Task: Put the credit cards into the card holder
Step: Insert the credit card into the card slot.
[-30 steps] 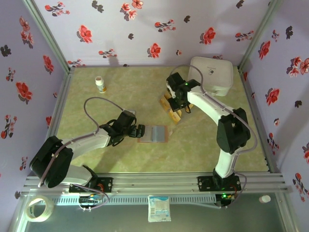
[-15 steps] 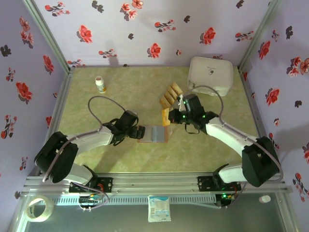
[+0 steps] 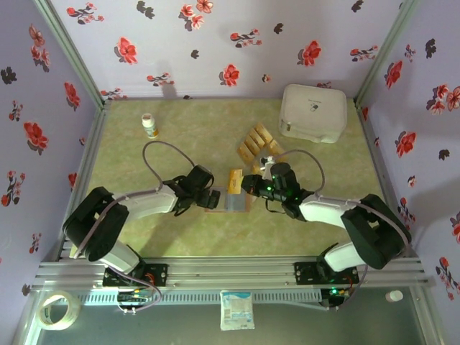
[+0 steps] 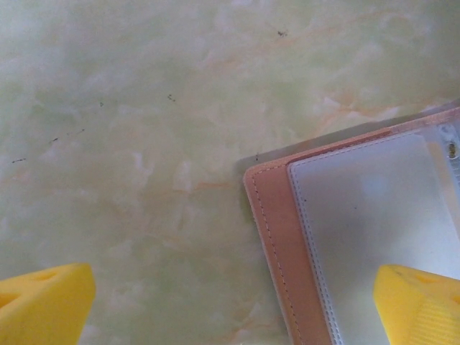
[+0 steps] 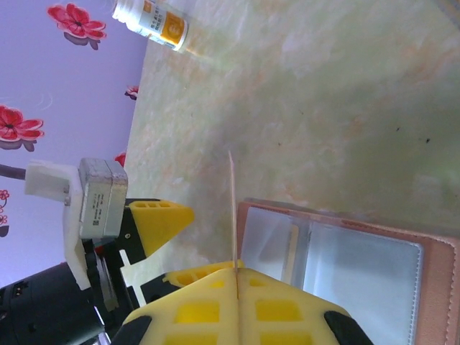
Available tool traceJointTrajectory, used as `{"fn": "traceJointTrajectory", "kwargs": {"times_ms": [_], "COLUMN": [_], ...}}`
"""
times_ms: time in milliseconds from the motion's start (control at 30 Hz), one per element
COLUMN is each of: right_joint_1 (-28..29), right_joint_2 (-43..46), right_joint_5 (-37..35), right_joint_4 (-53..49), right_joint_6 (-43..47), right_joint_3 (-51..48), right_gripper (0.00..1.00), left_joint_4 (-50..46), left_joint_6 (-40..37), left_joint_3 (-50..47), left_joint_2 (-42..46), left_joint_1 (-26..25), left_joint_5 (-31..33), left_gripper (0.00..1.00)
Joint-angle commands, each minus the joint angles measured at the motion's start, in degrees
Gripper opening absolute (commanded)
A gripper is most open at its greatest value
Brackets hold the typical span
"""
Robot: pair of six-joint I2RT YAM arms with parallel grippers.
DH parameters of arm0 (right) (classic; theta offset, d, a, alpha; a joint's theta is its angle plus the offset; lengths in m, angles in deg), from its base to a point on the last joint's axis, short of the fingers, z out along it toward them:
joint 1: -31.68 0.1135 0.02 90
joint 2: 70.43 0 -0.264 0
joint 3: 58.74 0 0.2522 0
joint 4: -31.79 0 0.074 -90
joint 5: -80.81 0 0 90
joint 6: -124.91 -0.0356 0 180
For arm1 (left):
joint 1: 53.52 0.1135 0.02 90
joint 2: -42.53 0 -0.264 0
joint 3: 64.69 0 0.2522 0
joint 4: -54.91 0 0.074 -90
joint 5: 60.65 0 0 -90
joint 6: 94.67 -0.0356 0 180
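Near the front middle of the pale green marbled worktop [image 3: 201, 129], between the two arms: a flat reddish-brown folding card holder [image 3: 228, 200], laid open, greyish clear pockets up, long axis left to right. At its left edge, the left claw [image 3: 208, 198], spread wide. From the left wrist, one yellow fingertip [image 4: 420, 305] over a clear pocket, the other over bare worktop; stitching along the brown rim plain here, lost from above. Just past the holder's far edge, the right claw [image 3: 248, 184], clamped on one thin tan-orange rectangular card [image 3: 234, 180]. From above, its broad face, long axis near to far; from the right wrist, edge-on, a thin line rising from between shut yellow pads [image 5: 194, 313]. Farther back, a fanned row of like tan-orange cards [image 3: 255, 142]. Beyond, a small white bottle [image 3: 149, 126] and a big white rounded box [image 3: 313, 113].
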Motion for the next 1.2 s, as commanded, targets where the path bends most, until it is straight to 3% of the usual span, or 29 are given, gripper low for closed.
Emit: {"fn": "traceJointTrajectory", "kwargs": {"times_ms": [0,1167], "right_joint_1": [0.8,3.0], "right_joint_2": [-2.3,-16.2], "right_joint_5": [-0.9,-1.7], "right_joint_4": [8.9,26.2], "right_joint_6": [-2.1,-6.3], "right_joint_3": [-1.9,-6.2], "right_gripper": [0.0,0.0], "left_joint_4": [-1.6,-3.1], "left_joint_6": [-0.9,1.5], "left_joint_3": [1.2,-2.0], "left_joint_2": [-1.1,2.9], "left_joint_1": [-0.4,-0.6], "left_joint_5": [2.0,5.5], "left_gripper": [1.0,1.0]}}
